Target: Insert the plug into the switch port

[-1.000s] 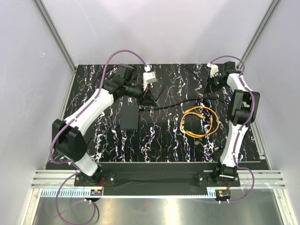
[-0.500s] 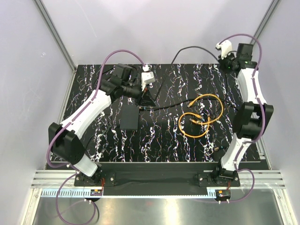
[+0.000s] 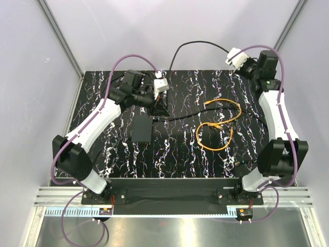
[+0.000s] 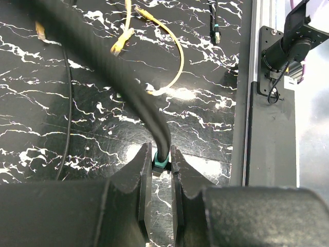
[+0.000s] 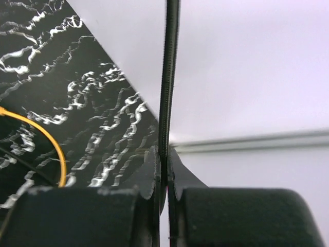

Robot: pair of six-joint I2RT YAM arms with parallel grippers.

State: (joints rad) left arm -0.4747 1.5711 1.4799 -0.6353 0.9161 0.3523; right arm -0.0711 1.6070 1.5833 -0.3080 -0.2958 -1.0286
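Left claw (image 4: 160,160): pinching thick teal-tipped black cable (image 4: 103,56)
Right claw (image 5: 163,163): pinching thin black cable (image 5: 169,77)
Risk: snagging orange coiled cable (image 4: 182,51) while lifting

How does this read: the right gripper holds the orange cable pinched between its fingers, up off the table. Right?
Wrong on the cable. The right gripper holds a thin black cable pinched between its fingers, up off the table; the orange cable lies coiled on the table. The right wrist view shows it.
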